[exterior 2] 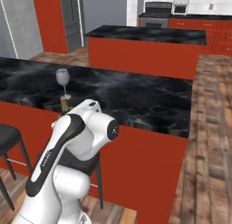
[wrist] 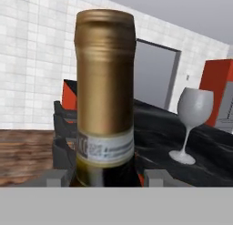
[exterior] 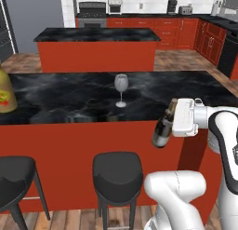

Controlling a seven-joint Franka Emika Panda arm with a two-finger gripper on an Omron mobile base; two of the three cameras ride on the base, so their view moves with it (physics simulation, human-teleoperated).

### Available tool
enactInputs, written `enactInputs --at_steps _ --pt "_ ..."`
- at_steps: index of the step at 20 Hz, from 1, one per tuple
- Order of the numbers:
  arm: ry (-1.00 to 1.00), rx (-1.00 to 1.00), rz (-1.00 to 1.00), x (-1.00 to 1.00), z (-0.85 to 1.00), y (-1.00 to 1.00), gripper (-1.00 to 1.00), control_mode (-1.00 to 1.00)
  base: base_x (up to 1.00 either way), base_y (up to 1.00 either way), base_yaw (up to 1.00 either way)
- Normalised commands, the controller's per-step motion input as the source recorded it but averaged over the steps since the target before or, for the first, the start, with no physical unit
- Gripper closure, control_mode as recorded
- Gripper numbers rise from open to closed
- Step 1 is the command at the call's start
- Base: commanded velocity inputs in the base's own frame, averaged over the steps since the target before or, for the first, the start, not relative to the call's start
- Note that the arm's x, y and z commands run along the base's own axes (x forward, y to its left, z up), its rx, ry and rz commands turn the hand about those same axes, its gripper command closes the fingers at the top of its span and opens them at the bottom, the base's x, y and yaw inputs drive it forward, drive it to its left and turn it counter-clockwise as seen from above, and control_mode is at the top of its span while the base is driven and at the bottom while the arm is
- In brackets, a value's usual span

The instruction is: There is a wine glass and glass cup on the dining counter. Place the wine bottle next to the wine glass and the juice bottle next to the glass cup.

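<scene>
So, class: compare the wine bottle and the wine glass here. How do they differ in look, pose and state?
The wine bottle is dark with a gold-capped neck; the wine glass is clear and stemmed. The bottle hangs tilted off the dining counter, clamped in the gripper; the glass stands upright on the counter, untouched. Both are glassware near the counter's front edge.

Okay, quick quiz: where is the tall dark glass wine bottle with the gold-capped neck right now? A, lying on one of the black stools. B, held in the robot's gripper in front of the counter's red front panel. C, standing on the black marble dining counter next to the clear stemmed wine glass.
B: the wine bottle is clamped in the gripper, tilted, off the dining counter, while the wine glass stands on top.
</scene>
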Motion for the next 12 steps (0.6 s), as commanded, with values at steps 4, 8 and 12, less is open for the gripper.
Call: enactInputs --at_steps 4,8,12 --pt "0.0 0.0 0.0 0.0 0.0 0.0 1.0 1.0 0.56 0.05 -0.08" --pt "0.0 0.0 0.0 0.0 0.0 0.0 1.0 1.0 0.55 0.01 -0.02" --pt "0.0 0.0 0.0 0.0 0.0 0.0 1.0 1.0 0.12 0.02 0.0"
